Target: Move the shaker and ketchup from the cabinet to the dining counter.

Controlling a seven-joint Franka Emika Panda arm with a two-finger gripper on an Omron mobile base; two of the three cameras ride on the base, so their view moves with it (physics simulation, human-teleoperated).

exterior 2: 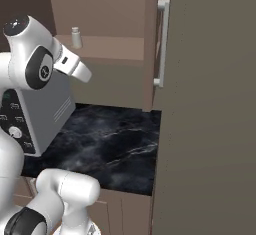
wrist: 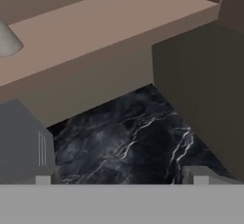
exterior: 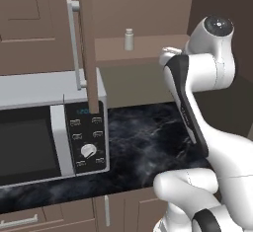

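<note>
Left base view: shaker point(exterior: 129, 39), a small pale cylinder with a narrower cap, standing upright on the smooth brown shelf of the open cabinet point(exterior: 148, 9); wooden door point(exterior: 89, 43) swung out edge-on, bearing a long silver bar handle point(exterior: 75, 43); below, a grey microwave point(exterior: 49, 127) with dark window, buttons and dial on a glossy black, white-veined marble desk point(exterior: 143, 142); the white arm covers the right side and hides its own claw. Right base view: shaker point(exterior 2: 76, 37) on the same shelf, left of the arm's wrist; a flat panel with a second handle point(exterior 2: 161, 41) blocks the right half; microwave largely hidden by the arm. Hand view: claw point(wrist: 121, 179) spread wide, both finger tips apart over marble; shaker point(wrist: 7, 41) cut off at the left edge, only a pale blurred part visible; microwave corner point(wrist: 21, 142) lower left.
</note>
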